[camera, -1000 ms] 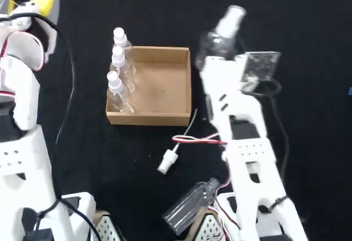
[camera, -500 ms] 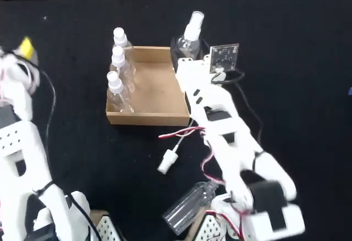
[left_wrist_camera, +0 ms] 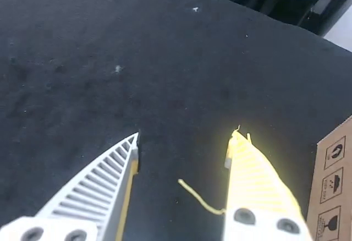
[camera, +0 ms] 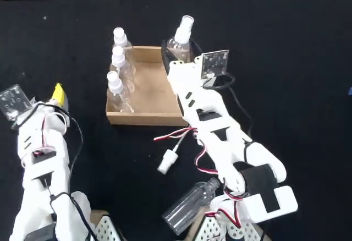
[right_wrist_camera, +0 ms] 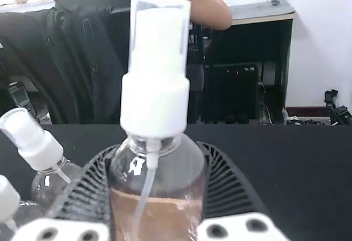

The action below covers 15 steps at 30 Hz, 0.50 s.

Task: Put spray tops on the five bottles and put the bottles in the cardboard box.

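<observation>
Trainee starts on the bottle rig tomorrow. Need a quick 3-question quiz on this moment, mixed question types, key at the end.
1. True or false: the right gripper is shut on a bottle that already has a spray top.
2. How many free bottles stand in the cardboard box? A) two B) three C) five
3. Fill in: the left gripper is ___ over the table, holding nothing.

Key: 1 true; 2 B; 3 open.
</observation>
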Motion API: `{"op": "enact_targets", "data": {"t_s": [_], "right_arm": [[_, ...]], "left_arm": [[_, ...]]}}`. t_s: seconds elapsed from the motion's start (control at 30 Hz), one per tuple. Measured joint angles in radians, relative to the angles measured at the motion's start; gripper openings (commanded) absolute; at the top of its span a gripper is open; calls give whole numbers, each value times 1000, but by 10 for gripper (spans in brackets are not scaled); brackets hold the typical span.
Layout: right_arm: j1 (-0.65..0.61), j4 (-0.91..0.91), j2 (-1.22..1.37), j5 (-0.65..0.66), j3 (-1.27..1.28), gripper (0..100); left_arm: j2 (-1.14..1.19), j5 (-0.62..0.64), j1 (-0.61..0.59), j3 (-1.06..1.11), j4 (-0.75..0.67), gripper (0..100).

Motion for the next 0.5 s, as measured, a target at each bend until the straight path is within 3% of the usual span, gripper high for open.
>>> {"op": "enact_targets", "data": {"t_s": [0.27, 0.5], "right_arm": [[0, -18, 141, 0, -15, 10], [0, -107, 287, 0, -77, 10]], "left_arm": [[0, 0, 23, 40, -43, 234], [0, 0, 133, 78, -49, 234]]}}
